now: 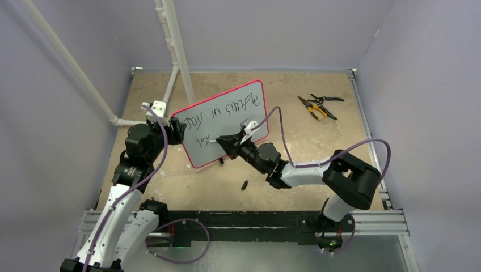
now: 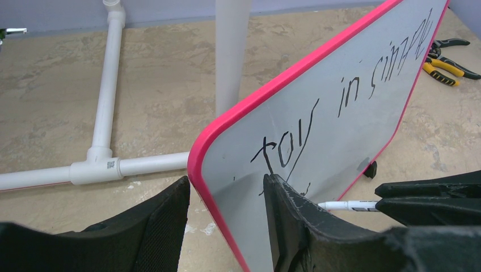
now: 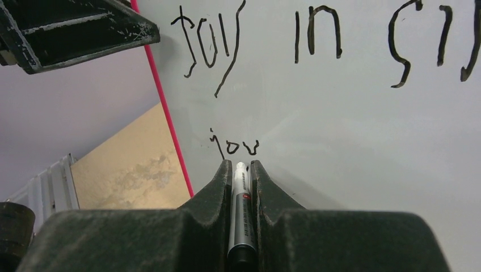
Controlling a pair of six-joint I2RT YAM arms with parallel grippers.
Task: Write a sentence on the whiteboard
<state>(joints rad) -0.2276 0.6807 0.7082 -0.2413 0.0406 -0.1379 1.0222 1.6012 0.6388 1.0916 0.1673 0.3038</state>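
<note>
The whiteboard [image 1: 238, 133] stands tilted up at the table's middle left, red-pink rim all round. The sentence [image 1: 227, 109] reads roughly "Joy in simple", with "jov" [image 3: 235, 146] begun beneath it. My left gripper [image 1: 173, 129] grips the board's left edge, one finger behind and one on the face [image 2: 238, 170]. My right gripper [image 1: 221, 140] is shut on a white marker [image 3: 241, 209]. The marker's tip touches the board just below "jov". The marker also shows in the left wrist view [image 2: 346, 205].
Yellow-handled pliers and black cutters [image 1: 317, 106] lie at the back right. A white pipe frame [image 1: 170, 68] rises behind the board on the left. A small black cap [image 1: 245, 184] lies on the table near my right arm.
</note>
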